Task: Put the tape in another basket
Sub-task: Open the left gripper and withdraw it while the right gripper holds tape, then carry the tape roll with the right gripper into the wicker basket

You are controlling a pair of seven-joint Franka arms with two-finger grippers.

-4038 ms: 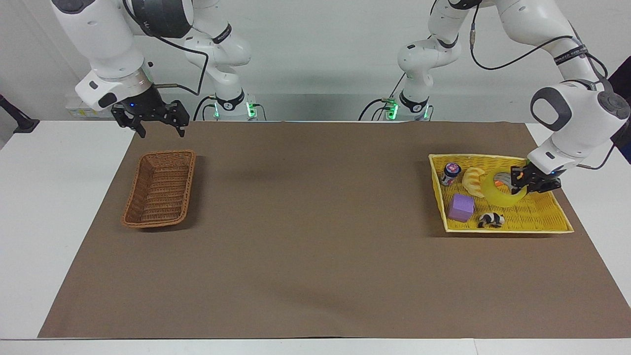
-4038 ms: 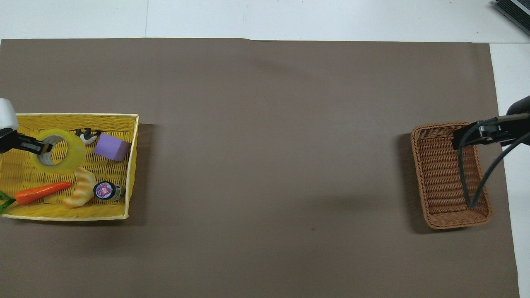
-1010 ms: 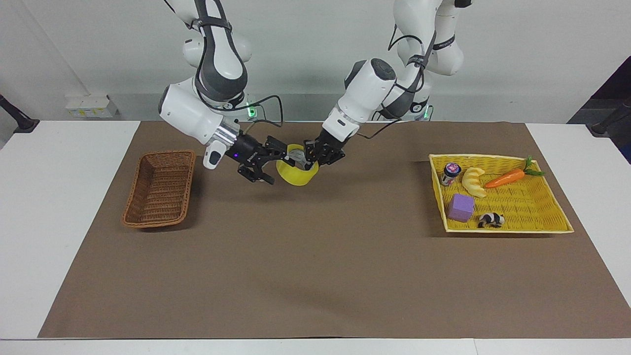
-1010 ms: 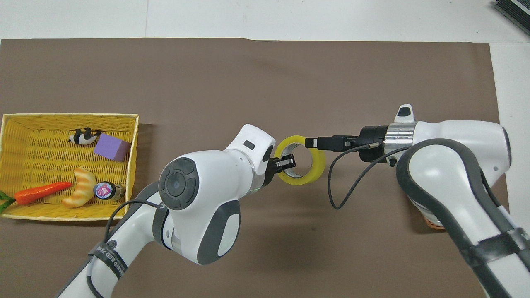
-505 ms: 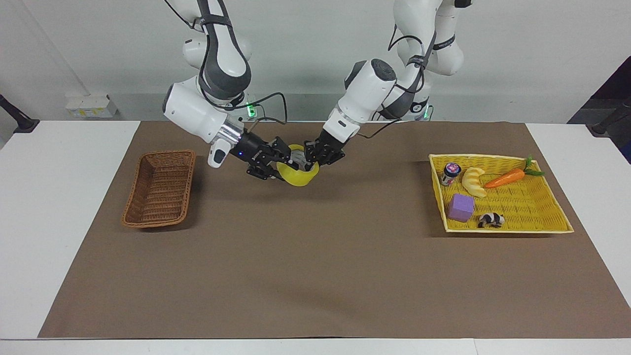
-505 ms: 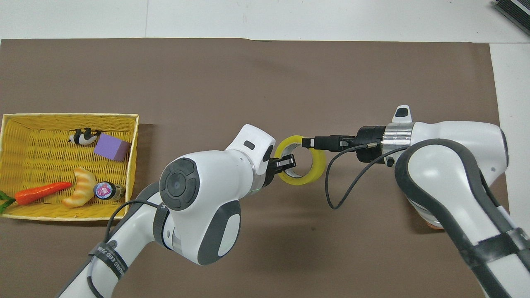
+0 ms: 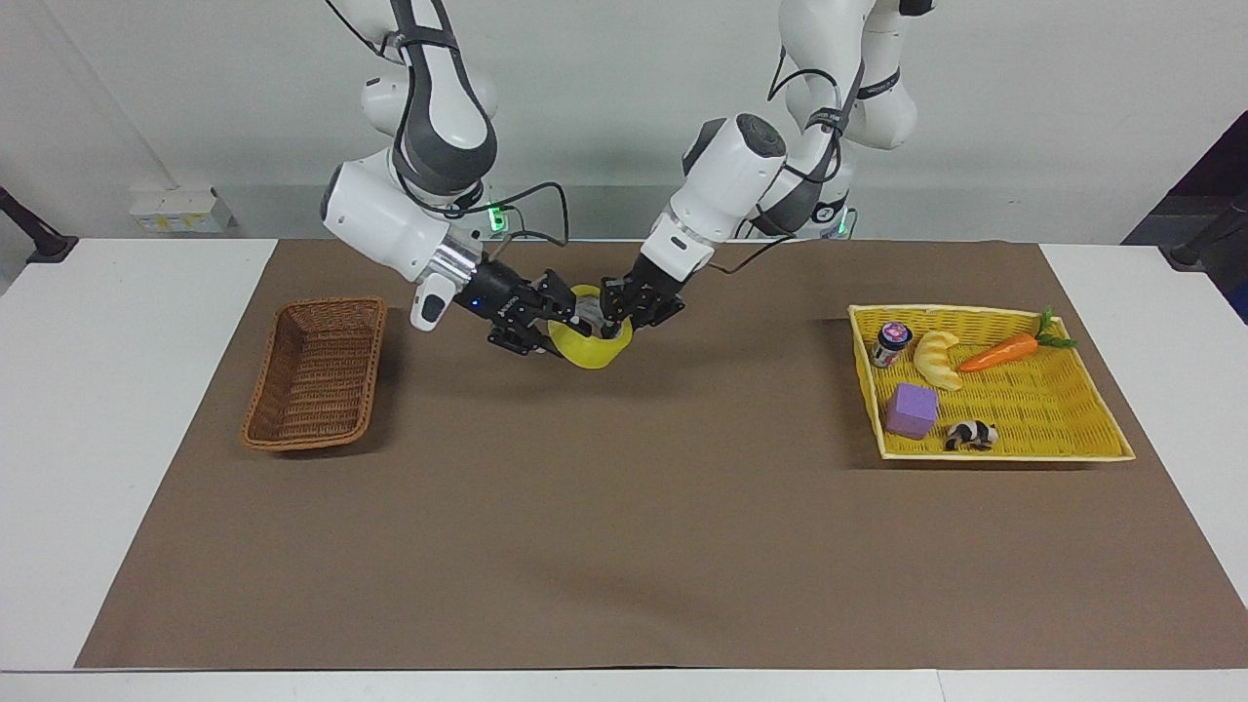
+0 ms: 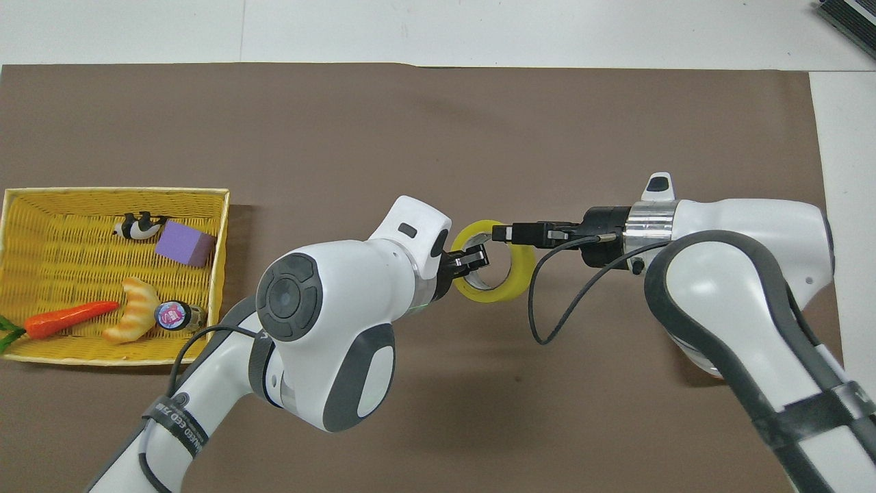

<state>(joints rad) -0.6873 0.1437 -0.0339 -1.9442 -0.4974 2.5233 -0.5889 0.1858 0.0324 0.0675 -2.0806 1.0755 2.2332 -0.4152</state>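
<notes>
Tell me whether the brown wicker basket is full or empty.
Empty. The brown wicker basket shows only bare weave inside. The tape is up over the mat's middle, between the right pincer and left pincer.

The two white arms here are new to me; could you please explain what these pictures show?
These are two white robot arms at a table. One picture faces them; the other looks down from above their end. The right end effector is shut on the yellow tape, above the brown mat; the left end effector is at the roll's other edge. The wicker basket sits toward the right arm's end; the yellow tray of toys toward the left arm's.
</notes>
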